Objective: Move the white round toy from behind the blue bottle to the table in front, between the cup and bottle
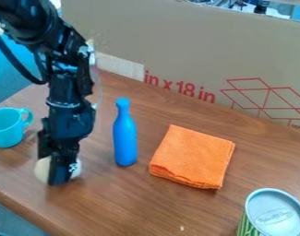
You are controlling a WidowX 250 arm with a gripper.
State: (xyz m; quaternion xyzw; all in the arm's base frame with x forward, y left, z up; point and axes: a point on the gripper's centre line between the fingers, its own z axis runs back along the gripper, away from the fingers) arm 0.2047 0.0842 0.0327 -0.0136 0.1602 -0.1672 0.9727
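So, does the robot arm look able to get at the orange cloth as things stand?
Probably yes: the cloth is uncovered, though the arm would likely need to pass over or around the blue bottle.

Bare worktop (121,203) opens a broad lane before the blue bottle (125,138) and folded orange cloth (192,157); a can (275,214) blocks its right end.
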